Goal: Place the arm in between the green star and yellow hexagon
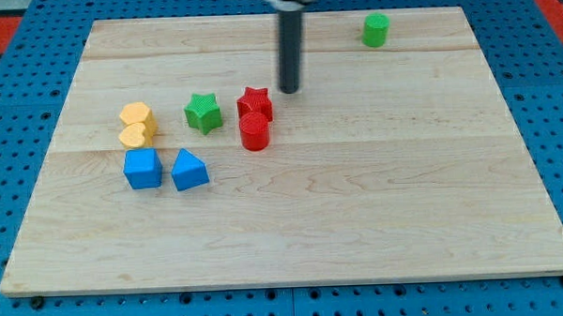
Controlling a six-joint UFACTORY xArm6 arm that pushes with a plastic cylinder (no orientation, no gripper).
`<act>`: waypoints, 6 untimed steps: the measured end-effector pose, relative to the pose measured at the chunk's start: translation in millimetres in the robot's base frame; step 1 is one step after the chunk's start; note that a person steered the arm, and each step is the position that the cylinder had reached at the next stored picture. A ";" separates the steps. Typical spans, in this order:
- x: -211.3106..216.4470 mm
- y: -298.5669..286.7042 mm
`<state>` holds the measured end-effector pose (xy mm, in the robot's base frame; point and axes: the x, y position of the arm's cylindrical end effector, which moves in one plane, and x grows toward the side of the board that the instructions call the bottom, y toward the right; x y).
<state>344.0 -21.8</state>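
Task not yet accomplished. The tip [289, 89] is found on the surface [377, 202], just beside the red star [255, 104] toward the view's upper right. The gap between the green star [203, 113] and yellow hexagon [136, 115] lies well to the view's left, unoccupied. No fingers are fitted; nothing is held. Leftward travel past the red star remains.

We see bright, even overhead light on the pale wooden worktop [358, 193]; blocks on it cast faint, short shadows. Focus is slightly soft throughout, without glare.
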 end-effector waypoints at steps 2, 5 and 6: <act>-46.4 -80.0; 29.4 -112.8; 58.2 -110.9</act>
